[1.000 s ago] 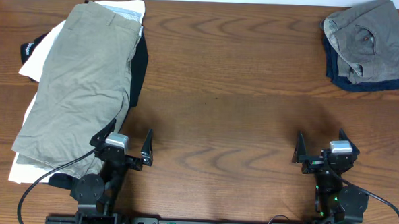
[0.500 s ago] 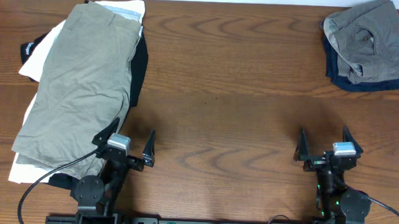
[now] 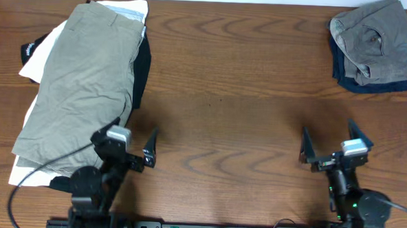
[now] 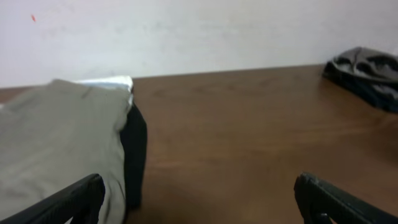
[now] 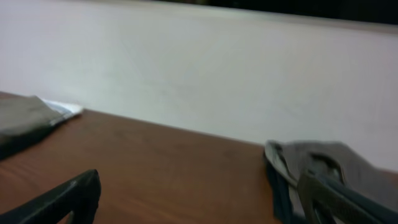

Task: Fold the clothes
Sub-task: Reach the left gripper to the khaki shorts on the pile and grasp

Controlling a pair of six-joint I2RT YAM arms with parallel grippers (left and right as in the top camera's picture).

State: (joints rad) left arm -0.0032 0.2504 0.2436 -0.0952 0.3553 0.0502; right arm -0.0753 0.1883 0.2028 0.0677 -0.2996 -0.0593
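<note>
A pile of clothes lies at the left: khaki shorts (image 3: 88,81) on top of white (image 3: 37,55) and black (image 3: 145,63) garments. It also shows in the left wrist view (image 4: 56,143). A folded grey garment (image 3: 379,39) on a navy one (image 3: 343,68) sits at the far right corner, seen too in the right wrist view (image 5: 323,168). My left gripper (image 3: 128,144) is open and empty at the pile's near right edge. My right gripper (image 3: 329,143) is open and empty over bare table near the front right.
The brown wooden table (image 3: 225,101) stretches between the two piles. A pale wall (image 5: 186,68) stands behind the table's far edge. Arm bases and cables sit along the front edge.
Both arms have lifted and tilted slightly; the grippers stay open and empty. The clothes have not moved.
</note>
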